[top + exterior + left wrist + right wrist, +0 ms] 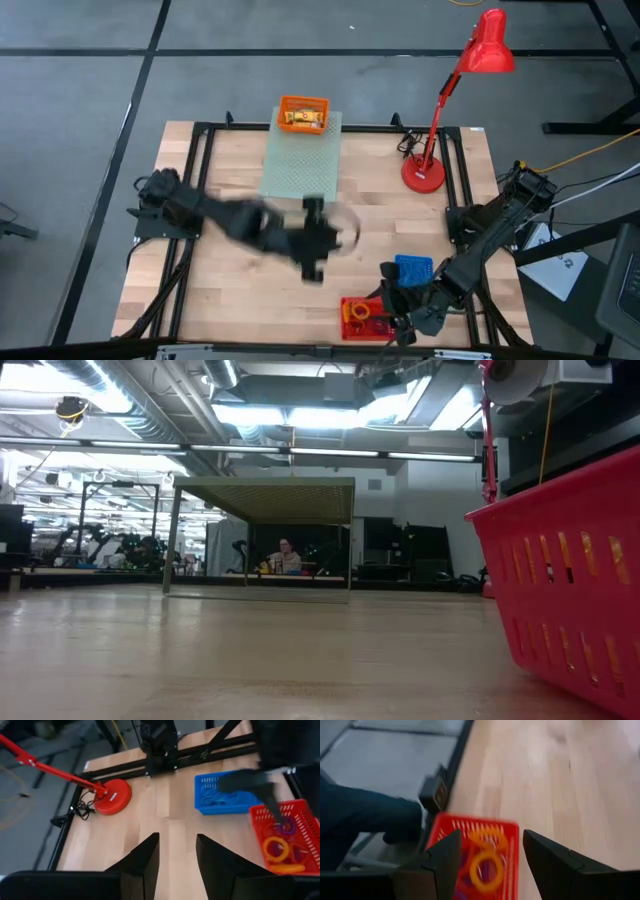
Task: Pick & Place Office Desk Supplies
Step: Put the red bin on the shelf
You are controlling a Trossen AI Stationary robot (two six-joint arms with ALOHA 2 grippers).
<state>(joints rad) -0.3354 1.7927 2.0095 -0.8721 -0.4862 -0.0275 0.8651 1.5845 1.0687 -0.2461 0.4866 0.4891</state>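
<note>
A red basket [360, 318] at the table's near edge holds orange rings [487, 870] and a purple ring [286, 826]. A blue basket [413, 268] beside it holds thin blue loops [220, 799]. An orange basket [302, 113] at the far edge holds yellow pieces [303, 118]. My right gripper [387, 312] hangs open and empty over the red basket, which shows between its fingers in the right wrist view [490, 865]. My left gripper [338, 237] is open and empty above the table's middle, pointing toward the right; it shows in the left wrist view [177, 855].
A pale green perforated box [302, 160] stands at the far middle. A red desk lamp stands on its base [423, 176] at the far right. Black frame rails [455, 190] run along the table's sides. A person sits far behind the table [286, 557].
</note>
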